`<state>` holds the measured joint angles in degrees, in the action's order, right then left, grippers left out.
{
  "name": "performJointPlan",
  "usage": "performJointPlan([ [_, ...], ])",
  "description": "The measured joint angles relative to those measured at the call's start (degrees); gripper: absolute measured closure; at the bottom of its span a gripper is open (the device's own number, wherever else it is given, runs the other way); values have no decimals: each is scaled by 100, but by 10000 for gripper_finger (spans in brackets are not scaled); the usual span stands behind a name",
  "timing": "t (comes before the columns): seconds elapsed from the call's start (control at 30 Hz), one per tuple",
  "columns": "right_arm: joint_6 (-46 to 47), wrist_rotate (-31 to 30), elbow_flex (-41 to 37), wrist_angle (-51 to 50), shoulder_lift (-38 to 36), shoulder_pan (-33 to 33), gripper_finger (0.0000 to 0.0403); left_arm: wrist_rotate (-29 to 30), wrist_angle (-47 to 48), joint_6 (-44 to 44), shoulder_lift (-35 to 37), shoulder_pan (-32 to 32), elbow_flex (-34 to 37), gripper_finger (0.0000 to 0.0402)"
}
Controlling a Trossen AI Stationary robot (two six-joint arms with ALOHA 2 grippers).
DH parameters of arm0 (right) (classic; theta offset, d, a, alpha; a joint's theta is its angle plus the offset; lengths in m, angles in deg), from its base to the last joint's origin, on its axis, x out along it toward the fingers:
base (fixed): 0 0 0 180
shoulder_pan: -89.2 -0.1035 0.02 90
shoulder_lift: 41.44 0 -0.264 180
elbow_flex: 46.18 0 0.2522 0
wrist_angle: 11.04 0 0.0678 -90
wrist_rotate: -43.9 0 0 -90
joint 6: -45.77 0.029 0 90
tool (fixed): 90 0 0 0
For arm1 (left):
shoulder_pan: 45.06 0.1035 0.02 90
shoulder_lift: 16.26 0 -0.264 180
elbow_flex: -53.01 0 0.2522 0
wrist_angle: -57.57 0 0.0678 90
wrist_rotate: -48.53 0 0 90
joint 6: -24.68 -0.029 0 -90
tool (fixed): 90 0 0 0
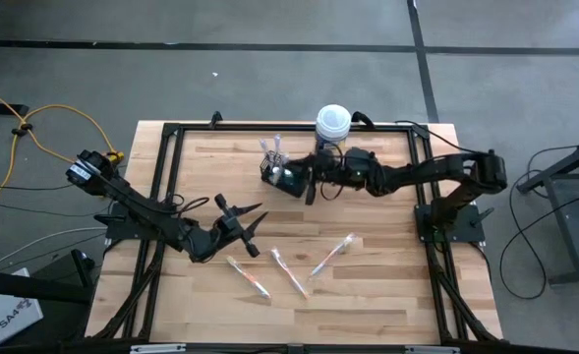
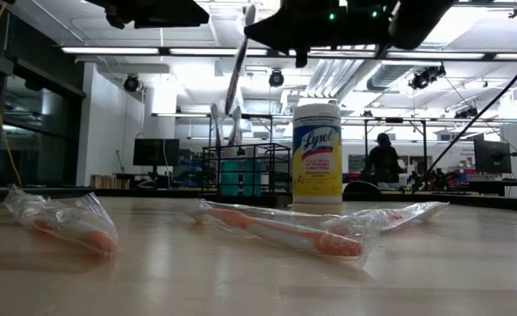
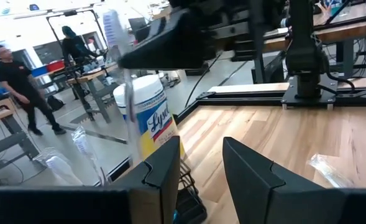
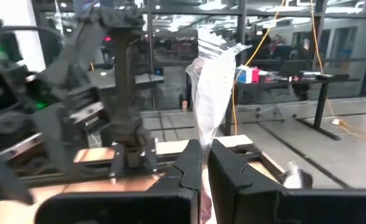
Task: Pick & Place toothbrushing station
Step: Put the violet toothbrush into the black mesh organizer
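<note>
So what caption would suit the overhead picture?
Right gripper lowers a wrapped toothbrush into the basket; left gripper waits open.

We see a table (image 1: 368, 295) of pale wooden planks with a light brown grain, inside a black metal frame (image 1: 166, 177). The small rectangular wire-mesh basket (image 2: 245, 171) is black, with something teal inside. The round canister (image 2: 317, 158) is white with a white lid and a yellow label with white letters on a blue patch. The slim toothbrushes in clear plastic wrap (image 1: 291, 273) are pale with orange and pink accents. Both arms are dark, nearly black. A yellow cable (image 1: 43, 133) lies on the grey floor.
</note>
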<state>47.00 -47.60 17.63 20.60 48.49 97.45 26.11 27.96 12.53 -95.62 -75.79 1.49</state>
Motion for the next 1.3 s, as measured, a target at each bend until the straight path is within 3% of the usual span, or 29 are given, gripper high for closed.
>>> performJointPlan([
  [0.27,-71,875,451,-28,432,732,399,8,-20,12,-2,-6,0,286],
  [0.43,-149,1030,1100,-502,932,950,399,8,-45,-7,0,-6,0,286],
  [0.97,-470,252,1386,-1300,1151,1021,399,19,-47,-47,0,-11,0,286],
  [1.3,-336,331,1392,-1020,1467,1089,399,19,-42,-92,-2,-11,0,286],
])
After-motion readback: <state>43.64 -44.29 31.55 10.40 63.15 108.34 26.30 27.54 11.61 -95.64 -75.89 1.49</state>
